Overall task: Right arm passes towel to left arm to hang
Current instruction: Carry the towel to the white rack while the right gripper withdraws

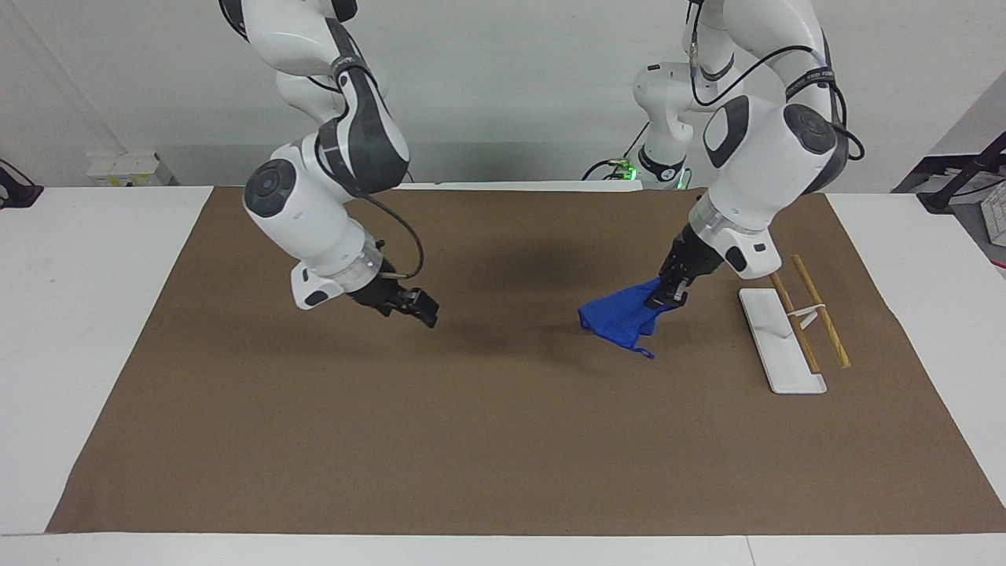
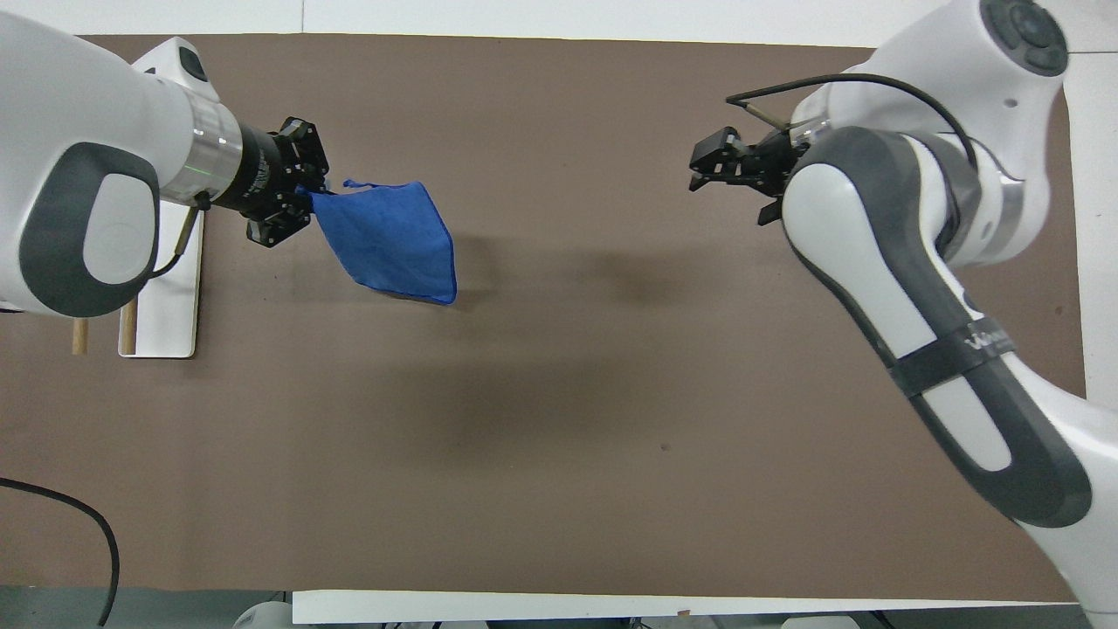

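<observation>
Handover is complete; the hanging step is in hand. The left gripper (image 1: 674, 296) is clamped on one edge of the towel (image 1: 622, 317), which hangs clear above the mat (image 1: 487, 440), just beside the rack (image 1: 778, 342). The right gripper (image 1: 413, 305), jaws spread and empty, moves away over the mat toward its own end. Next move calls for lifting the towel over the rack's wooden rails (image 1: 821, 311) and draping it. Nothing obstructs the path.

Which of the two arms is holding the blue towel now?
The left arm: its end effector is shut on a corner of the towel, next to the white rack. The right end effector is open and empty.
</observation>
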### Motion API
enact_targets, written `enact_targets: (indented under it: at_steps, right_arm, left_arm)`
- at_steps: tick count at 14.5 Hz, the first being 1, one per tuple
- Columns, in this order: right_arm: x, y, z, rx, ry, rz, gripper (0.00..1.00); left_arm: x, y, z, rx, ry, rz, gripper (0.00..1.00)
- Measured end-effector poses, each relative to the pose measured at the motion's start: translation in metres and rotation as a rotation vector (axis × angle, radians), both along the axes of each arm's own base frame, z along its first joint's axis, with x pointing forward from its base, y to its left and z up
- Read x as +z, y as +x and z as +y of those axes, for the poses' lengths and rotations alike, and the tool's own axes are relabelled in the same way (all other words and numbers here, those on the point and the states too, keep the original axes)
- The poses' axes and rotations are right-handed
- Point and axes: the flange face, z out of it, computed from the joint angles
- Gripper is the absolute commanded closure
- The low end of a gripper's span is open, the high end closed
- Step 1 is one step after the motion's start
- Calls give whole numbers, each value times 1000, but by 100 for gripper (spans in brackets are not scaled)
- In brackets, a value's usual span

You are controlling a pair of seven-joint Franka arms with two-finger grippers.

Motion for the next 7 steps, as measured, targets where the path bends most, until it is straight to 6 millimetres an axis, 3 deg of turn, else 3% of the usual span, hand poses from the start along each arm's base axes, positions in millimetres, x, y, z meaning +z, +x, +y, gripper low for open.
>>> enact_targets:
  at_steps: [3,7]
  right_arm:
    - [33,-8,-60,104,-140,-12,0]
    - [116,-38,-86,192,-312,28,0]
  left_arm:
    - [-25,3,65,-106,32,-6,100]
    - [-23,10,155,-317,64,-93,100]
